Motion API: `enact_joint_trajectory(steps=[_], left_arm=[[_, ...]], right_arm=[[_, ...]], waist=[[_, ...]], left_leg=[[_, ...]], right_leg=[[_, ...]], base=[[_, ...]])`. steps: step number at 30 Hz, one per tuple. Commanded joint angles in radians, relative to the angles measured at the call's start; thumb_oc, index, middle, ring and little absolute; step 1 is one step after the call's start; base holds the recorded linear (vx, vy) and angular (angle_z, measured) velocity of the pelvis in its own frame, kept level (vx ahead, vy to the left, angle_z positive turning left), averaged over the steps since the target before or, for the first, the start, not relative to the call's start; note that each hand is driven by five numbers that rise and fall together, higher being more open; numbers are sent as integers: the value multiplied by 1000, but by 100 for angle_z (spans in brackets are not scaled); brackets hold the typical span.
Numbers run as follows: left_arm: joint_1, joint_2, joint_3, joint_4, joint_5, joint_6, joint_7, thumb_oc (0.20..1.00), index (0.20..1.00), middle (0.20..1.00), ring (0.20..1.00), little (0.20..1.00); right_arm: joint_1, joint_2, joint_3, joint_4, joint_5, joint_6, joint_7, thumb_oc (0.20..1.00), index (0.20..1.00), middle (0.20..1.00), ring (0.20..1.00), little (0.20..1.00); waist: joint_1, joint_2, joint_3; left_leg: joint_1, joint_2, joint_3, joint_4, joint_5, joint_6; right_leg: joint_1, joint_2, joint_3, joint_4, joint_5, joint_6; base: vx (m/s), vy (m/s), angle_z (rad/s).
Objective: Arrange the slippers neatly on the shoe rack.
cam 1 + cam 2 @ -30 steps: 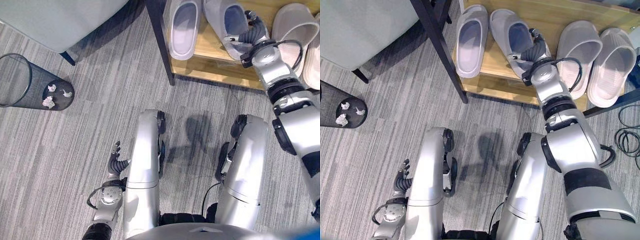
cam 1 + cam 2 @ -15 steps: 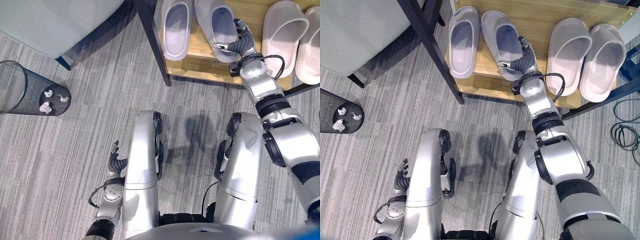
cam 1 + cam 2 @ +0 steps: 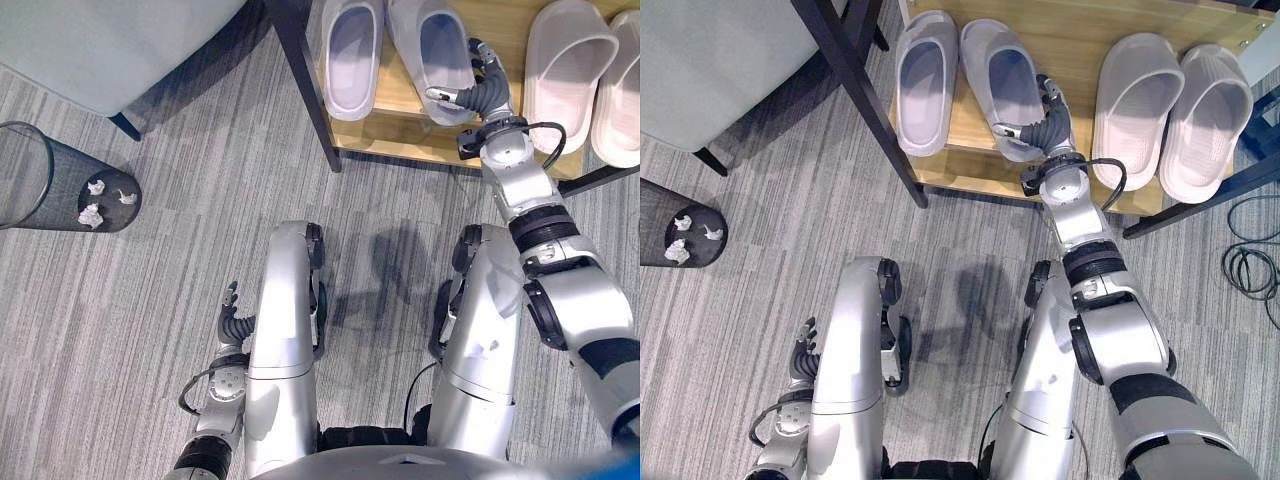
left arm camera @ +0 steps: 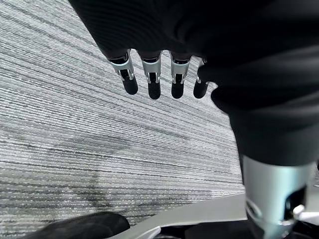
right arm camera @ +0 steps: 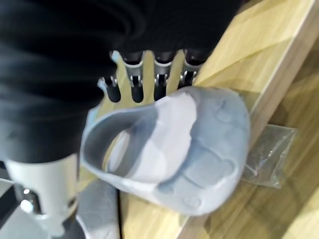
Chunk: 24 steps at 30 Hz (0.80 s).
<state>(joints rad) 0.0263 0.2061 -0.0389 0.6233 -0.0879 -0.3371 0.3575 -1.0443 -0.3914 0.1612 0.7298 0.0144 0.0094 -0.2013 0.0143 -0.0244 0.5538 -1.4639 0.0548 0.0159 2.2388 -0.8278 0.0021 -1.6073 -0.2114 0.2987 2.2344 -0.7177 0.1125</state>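
Two grey slippers lie side by side at the left of the wooden shoe rack [image 3: 398, 128]. My right hand [image 3: 484, 92] rests open against the heel end of the right-hand grey slipper [image 3: 430, 42]: its fingers [image 5: 149, 79] run along the slipper's far side and its thumb sits at the heel. That slipper [image 5: 199, 149] lies slightly askew to its mate [image 3: 352, 50]. A pale pink pair [image 3: 1137, 95] rests further right on the same shelf. My left hand [image 3: 233, 322] hangs low beside my left leg with relaxed fingers [image 4: 149, 84] over the carpet.
A dark post [image 3: 305, 80] stands at the rack's left end. A grey upholstered seat [image 3: 110, 40] is at the upper left. A black mesh bin [image 3: 60, 185] with crumpled paper stands on the left. A clear plastic bag [image 5: 271, 149] lies on the shelf.
The camera has drawn back and shifted, so the rack shows further left. My right hand stays on the grey slipper's heel, and the slipper has swung its heel left, toward its mate. The left hand is still.
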Motion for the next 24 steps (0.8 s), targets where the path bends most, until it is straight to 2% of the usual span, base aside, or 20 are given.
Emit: enact_joint_trajectory(steps=[1, 13, 24], left_arm=[[20, -13, -46, -26, 23, -29, 29, 1000, 1000, 1000, 1000, 1000], [0, -22, -44, 5, 28, -31, 34, 1000, 1000, 1000, 1000, 1000], [-17, -24, -42, 30, 37, -40, 27, 1000, 1000, 1000, 1000, 1000]], right_arm=[[-45, 0, 1, -90, -19, -27, 6, 1000, 1000, 1000, 1000, 1000], [39, 23, -26, -202, -40, 5, 46, 1000, 1000, 1000, 1000, 1000], [74, 83, -3, -276, -62, 22, 112, 1000, 1000, 1000, 1000, 1000]], waist=[[40, 6, -34], [39, 8, -34], [44, 5, -34]], left_leg=[[-106, 40, -68, 37, -40, 89], [-106, 40, -67, 36, -39, 91], [-106, 35, -67, 28, -34, 91]], right_leg=[[37, 24, 169, -33, 215, -69], [37, 27, 171, -30, 219, -67], [37, 33, 172, -32, 223, -66]], base=[[0, 0, 0], [0, 0, 0], [0, -1, -1]])
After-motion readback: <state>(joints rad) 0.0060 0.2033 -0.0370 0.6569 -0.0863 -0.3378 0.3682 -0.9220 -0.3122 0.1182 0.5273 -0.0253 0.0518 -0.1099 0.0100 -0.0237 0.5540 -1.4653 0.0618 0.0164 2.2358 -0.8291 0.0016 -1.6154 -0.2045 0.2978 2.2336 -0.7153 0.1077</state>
